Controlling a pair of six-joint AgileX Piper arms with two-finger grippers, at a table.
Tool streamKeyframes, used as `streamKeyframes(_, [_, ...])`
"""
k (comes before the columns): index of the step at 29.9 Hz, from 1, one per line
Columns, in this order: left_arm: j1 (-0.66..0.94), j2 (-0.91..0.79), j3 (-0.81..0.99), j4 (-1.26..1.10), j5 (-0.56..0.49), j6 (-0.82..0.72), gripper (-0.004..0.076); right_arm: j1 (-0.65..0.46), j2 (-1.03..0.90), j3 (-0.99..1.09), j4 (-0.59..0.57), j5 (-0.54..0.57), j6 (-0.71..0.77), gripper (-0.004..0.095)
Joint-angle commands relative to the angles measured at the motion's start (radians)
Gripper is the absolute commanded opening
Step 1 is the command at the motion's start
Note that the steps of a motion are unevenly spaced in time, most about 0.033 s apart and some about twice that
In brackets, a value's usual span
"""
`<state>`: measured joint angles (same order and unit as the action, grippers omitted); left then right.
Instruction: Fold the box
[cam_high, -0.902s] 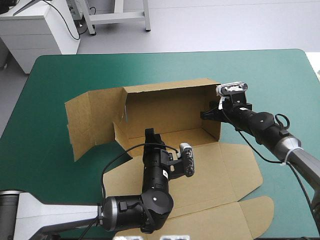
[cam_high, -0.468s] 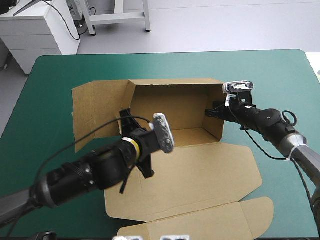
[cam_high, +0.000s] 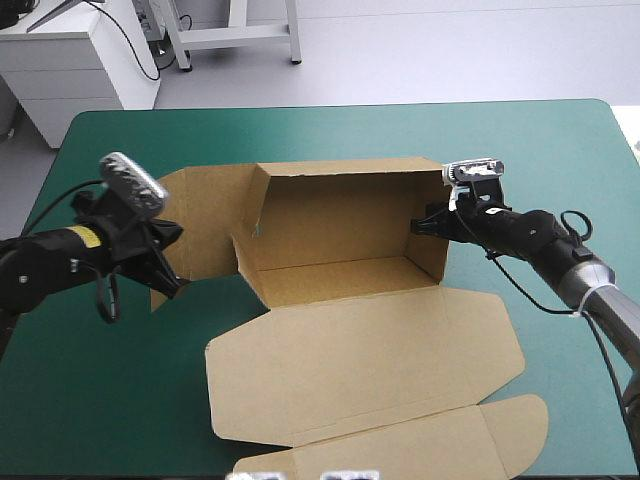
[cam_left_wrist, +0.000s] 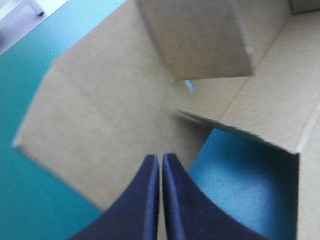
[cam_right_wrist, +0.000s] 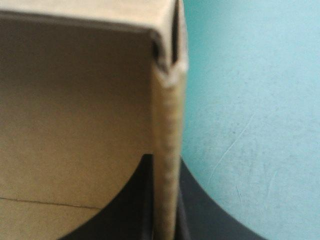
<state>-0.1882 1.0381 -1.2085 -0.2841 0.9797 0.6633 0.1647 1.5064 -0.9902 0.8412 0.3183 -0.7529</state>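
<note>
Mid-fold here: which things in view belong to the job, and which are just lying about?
Part of the job:
- brown box, walls partly raised, lid flat
- right hand, shut on its right wall
- left hand, shut, at the left flap

Lying about:
- nothing that I can see; only the teal-green cover under the box

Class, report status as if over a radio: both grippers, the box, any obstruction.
Left gripper shut, at the left flap. Right gripper shut on the box, right wall. Back and right walls up, lid flat. Nothing in the way.
</note>
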Motion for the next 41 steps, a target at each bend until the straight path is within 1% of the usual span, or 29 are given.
streamKeyframes(1, [0.250, -0.069, 0.067, -0.264, -0.062, 0.142, 0.0008, -0.010, -0.017, -0.060, -0.184, 0.067, 0.130, -0.0018])
streamKeyframes(4, [0.436, -0.103, 0.162, -0.505, -0.079, 0.255, 0.0008, -0.010, -0.017, -0.105, -0.280, 0.125, 0.219, -0.0018])
streamKeyframes(7, [0.590, -0.119, 0.216, -0.650, -0.082, 0.256, 0.0008, -0.012, -0.017, -0.133, -0.347, 0.171, 0.271, -0.0018])
streamKeyframes(10, [0.699, -0.107, 0.224, -0.691, -0.111, 0.172, 0.0008, -0.012, -0.017, -0.137, -0.383, 0.192, 0.296, -0.0018])
streamKeyframes(11, [0.720, -0.094, 0.224, -0.691, -0.119, 0.149, 0.0008, -0.012, -0.017, -0.137, -0.388, 0.198, 0.302, -0.0018])
streamKeyframes(14, [0.741, -0.039, 0.224, -0.706, -0.142, 0.142, 0.0008, -0.012, -0.017, -0.137, -0.405, 0.203, 0.319, -0.0018])
streamKeyframes(21, [0.748, 0.138, 0.224, -0.758, -0.140, 0.148, 0.0008, -0.012, -0.017, -0.138, -0.434, 0.222, 0.361, -0.0018])
streamKeyframes(23, [0.766, 0.191, 0.224, -0.819, -0.124, 0.161, 0.0008, -0.012, -0.017, -0.147, -0.434, 0.235, 0.384, -0.0018])
streamKeyframes(26, [0.790, 0.260, 0.224, -0.898, -0.049, 0.214, 0.0008, -0.012, -0.012, -0.183, -0.455, 0.265, 0.430, -0.0018])
streamKeyframes(29, [0.796, 0.302, 0.224, -0.913, -0.025, 0.229, 0.0008, -0.012, 0.010, -0.258, -0.491, 0.347, 0.481, -0.0018])
streamKeyframes(31, [0.796, 0.316, 0.224, -0.933, -0.029, 0.230, 0.0008, -0.012, 0.035, -0.326, -0.508, 0.436, 0.527, -0.0018])
streamKeyframes(33, [0.796, 0.321, 0.224, -0.947, -0.034, 0.237, 0.0008, -0.012, 0.060, -0.401, -0.517, 0.549, 0.585, -0.0017])
streamKeyframes(35, [0.796, 0.321, 0.224, -0.947, -0.046, 0.251, 0.0008, -0.012, 0.086, -0.466, -0.520, 0.641, 0.611, -0.0017])
streamKeyframes(39, [0.796, 0.321, 0.224, -0.947, -0.052, 0.251, 0.0008, -0.012, 0.113, -0.598, -0.545, 0.778, 0.672, -0.0014])
streamKeyframes(41, [0.796, 0.321, 0.224, -0.950, -0.054, 0.251, 0.0008, -0.012, 0.133, -0.675, -0.589, 0.868, 0.709, -0.0014])
